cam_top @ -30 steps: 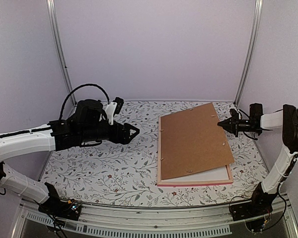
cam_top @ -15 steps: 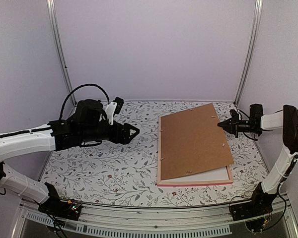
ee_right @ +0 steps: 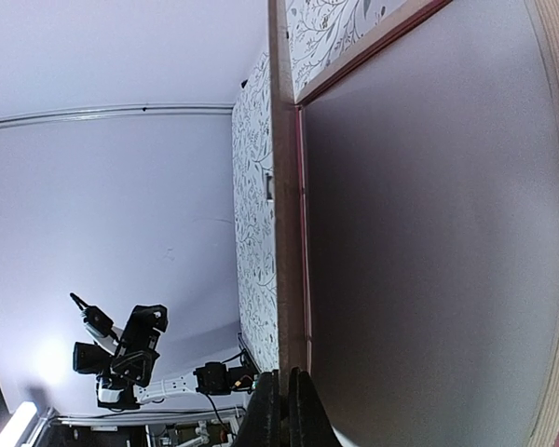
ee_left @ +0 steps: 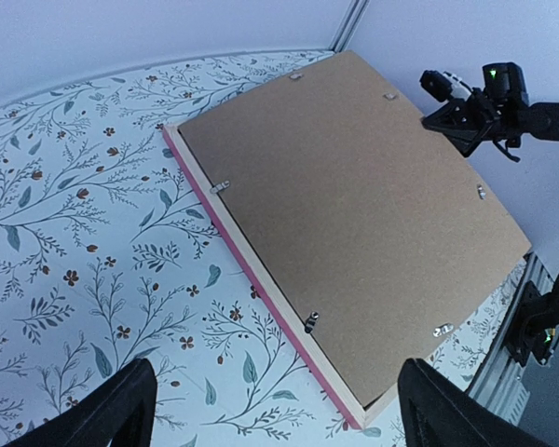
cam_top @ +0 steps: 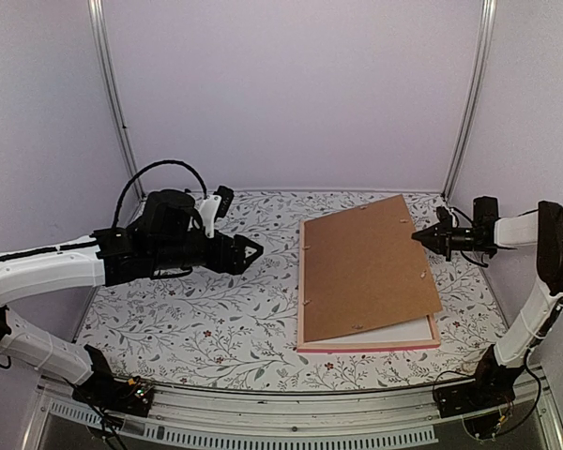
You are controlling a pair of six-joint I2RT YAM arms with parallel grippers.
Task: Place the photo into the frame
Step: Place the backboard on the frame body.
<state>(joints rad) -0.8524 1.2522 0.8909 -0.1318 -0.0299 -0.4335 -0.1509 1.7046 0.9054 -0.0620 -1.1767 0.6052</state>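
The frame [cam_top: 366, 348] lies face down on the table, its pink rail [ee_left: 233, 244] toward my left arm. A plain brown backing board [cam_top: 366, 262] rests on it askew, its far right edge lifted. My right gripper [cam_top: 416, 235] is shut on that lifted edge, and the right wrist view shows the fingers [ee_right: 281, 410] pinching the thin board [ee_right: 285, 233]. A white sheet [cam_top: 399, 331] shows under the board at the frame's near edge. My left gripper [cam_top: 260, 249] hangs open over the table left of the frame, its fingers [ee_left: 121, 410] wide apart. The photo is hidden.
Small metal tabs [ee_left: 310, 321] sit along the backing board's edges. The floral tablecloth [cam_top: 188, 319] covers the table. Purple walls and upright metal rails [cam_top: 469, 103] close in the back and sides.
My right arm has eased very slightly to the right, still holding the board's edge. The left arm and the frame have stayed put.
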